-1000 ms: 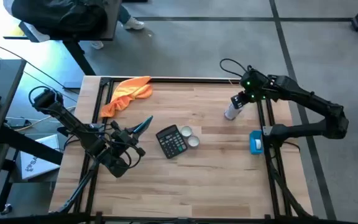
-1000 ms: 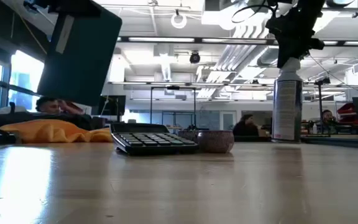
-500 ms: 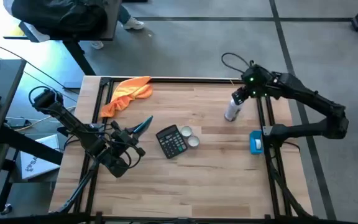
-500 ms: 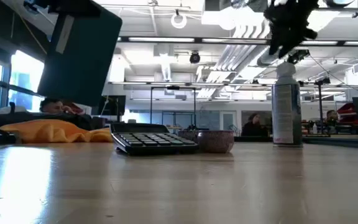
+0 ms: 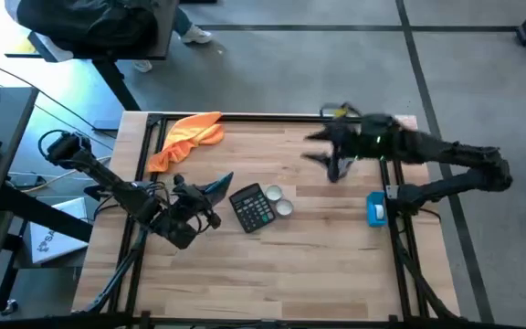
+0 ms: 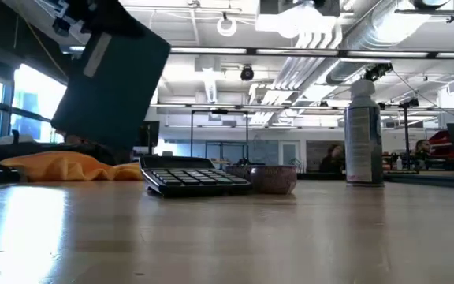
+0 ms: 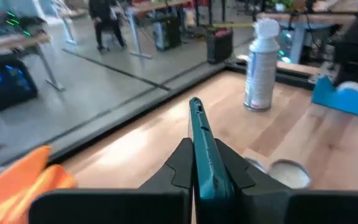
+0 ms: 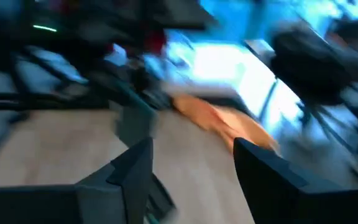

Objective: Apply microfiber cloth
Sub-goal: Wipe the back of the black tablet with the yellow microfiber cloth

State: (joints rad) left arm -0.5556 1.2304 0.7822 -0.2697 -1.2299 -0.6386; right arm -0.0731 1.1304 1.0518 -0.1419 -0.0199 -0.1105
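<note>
The orange microfiber cloth (image 5: pixel 186 137) lies crumpled on the table at the far left corner; it also shows as the cloth (image 6: pixel 68 167), the cloth (image 7: pixel 23 177) and, blurred, the cloth (image 8: pixel 229 121). My left gripper (image 5: pixel 219 185) hovers shut between the cloth and the black calculator (image 5: pixel 252 206), with its black fingers (image 7: pixel 196 124) closed on a flat teal object. My right gripper (image 5: pixel 318 146) is open and blurred above the table's far middle, facing the cloth, with nothing between its fingers (image 8: pixel 132 171).
A white spray can (image 6: pixel 363 130) stands upright at the far right, partly behind my right arm in the high view. Two small round tins (image 5: pixel 278 201) sit beside the calculator. A blue tape dispenser (image 5: pixel 375 208) lies at the right edge.
My right gripper has risen off the top of the spray can and swung quickly toward the table's left, facing the cloth; the can stays upright. My left gripper has shifted a little toward the table's right and tipped.
</note>
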